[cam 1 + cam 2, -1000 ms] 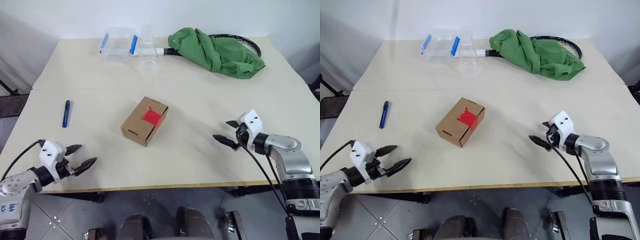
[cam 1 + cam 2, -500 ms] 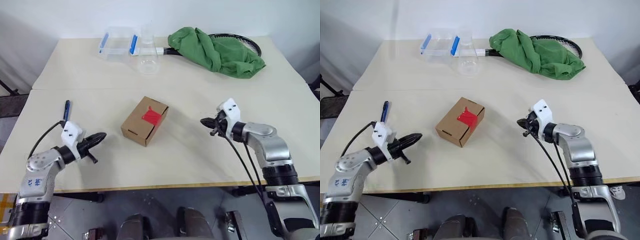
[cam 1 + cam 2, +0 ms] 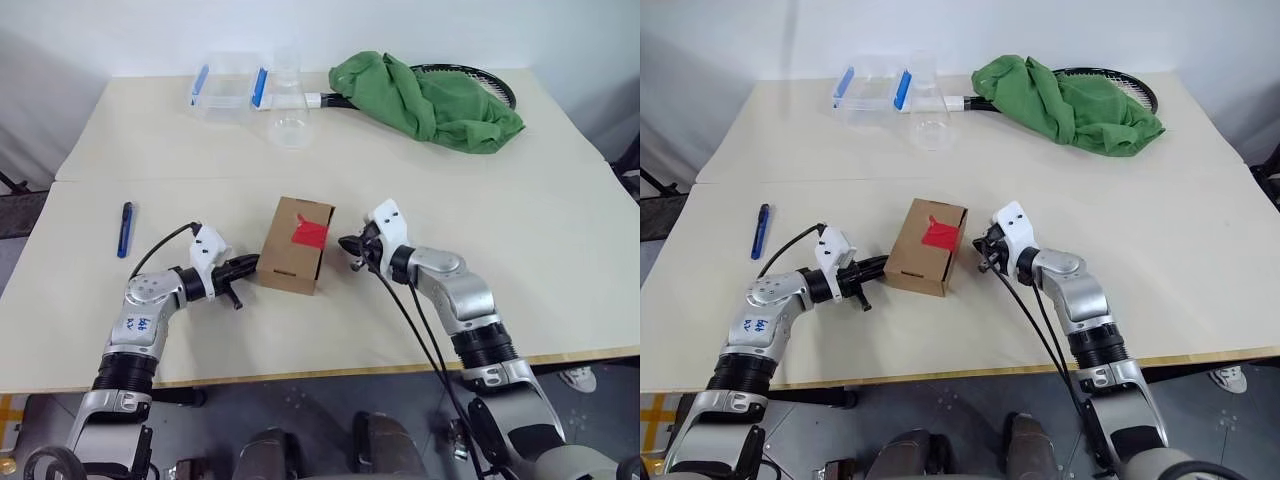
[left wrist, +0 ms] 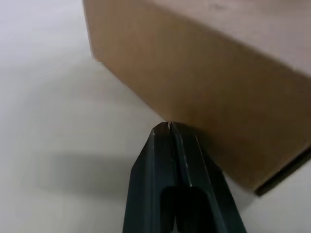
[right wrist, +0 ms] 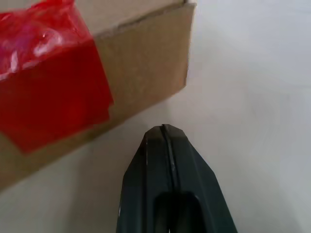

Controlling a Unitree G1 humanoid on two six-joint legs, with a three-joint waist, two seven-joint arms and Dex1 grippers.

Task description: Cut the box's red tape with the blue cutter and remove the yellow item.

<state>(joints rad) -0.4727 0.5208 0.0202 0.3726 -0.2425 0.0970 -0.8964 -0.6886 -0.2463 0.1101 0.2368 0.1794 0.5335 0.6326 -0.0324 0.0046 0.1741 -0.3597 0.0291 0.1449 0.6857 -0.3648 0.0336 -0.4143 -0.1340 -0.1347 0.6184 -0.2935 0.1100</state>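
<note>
The brown cardboard box (image 3: 290,250) lies closed at the table's middle, with the red tape (image 3: 311,233) across its top and over its right edge. My left gripper (image 3: 250,263) is shut and empty, its tip (image 4: 168,127) against the box's left side wall. My right gripper (image 3: 346,243) is also shut and empty, its tip (image 5: 163,129) just short of the box's right side, below the red tape (image 5: 48,97). The blue cutter (image 3: 124,229) lies on the table far to the left, beyond my left arm. The yellow item is hidden.
At the back of the table stand a clear container with blue clips (image 3: 225,88) and a glass flask (image 3: 288,118). A green cloth (image 3: 425,100) lies over a racket (image 3: 480,82) at the back right. A seam (image 3: 150,180) crosses the table.
Both grippers went from open to shut and swung inward to either side of the box. The box has turned, its long side now running more nearly front to back.
</note>
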